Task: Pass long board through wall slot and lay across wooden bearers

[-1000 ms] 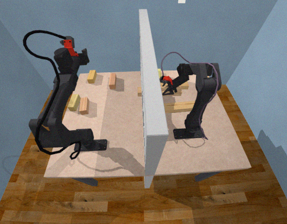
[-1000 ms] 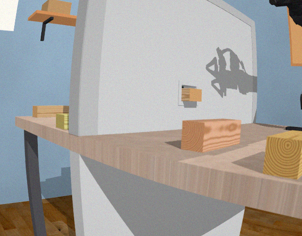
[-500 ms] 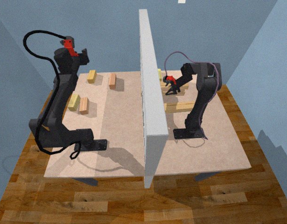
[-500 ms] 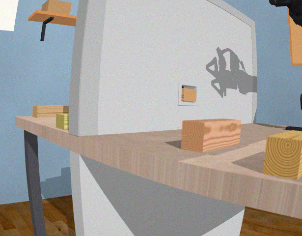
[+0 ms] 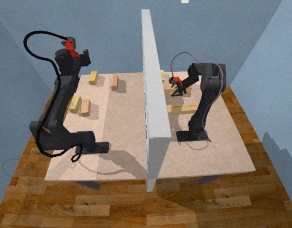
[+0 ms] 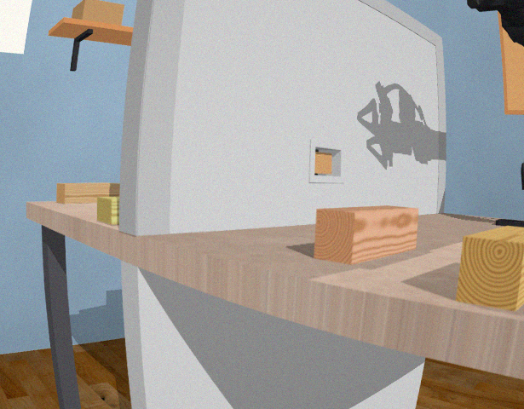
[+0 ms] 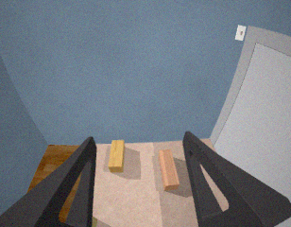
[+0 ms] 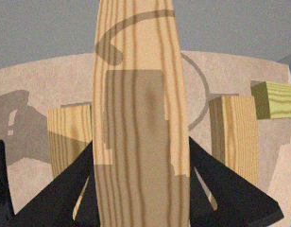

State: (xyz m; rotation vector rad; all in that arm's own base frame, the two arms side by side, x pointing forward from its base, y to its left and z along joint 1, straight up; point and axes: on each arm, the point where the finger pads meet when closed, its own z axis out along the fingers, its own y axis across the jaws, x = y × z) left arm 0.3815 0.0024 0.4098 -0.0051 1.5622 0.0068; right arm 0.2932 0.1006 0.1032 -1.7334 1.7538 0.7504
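My right gripper [image 5: 179, 93] [image 8: 140, 138] is shut on the long board [image 5: 168, 92] [image 8: 141, 123], which points at the grey panel wall [image 5: 156, 98] [image 6: 253, 88]. The board's end [image 6: 323, 163] shows inside the slot [image 6: 336, 161] and does not stick out on the left arm's side. The board is above the table between the near bearer [image 5: 183, 109] [image 8: 70, 134] and the far bearer [image 5: 190, 87] [image 8: 241, 137] [image 6: 78, 193]; both lie on the table on the right arm's side. My left gripper [image 7: 139, 139] is open and empty, high above the table across the wall.
A yellow-green offcut [image 5: 162, 76] [image 6: 106, 210] [image 8: 280, 100] lies by the far bearer on the right arm's side. Several offcuts lie on the left arm's side, among them an orange one [image 5: 114, 82] [image 6: 381, 233] [image 7: 168, 170] and a yellow one [image 5: 93, 78] [image 7: 116, 156].
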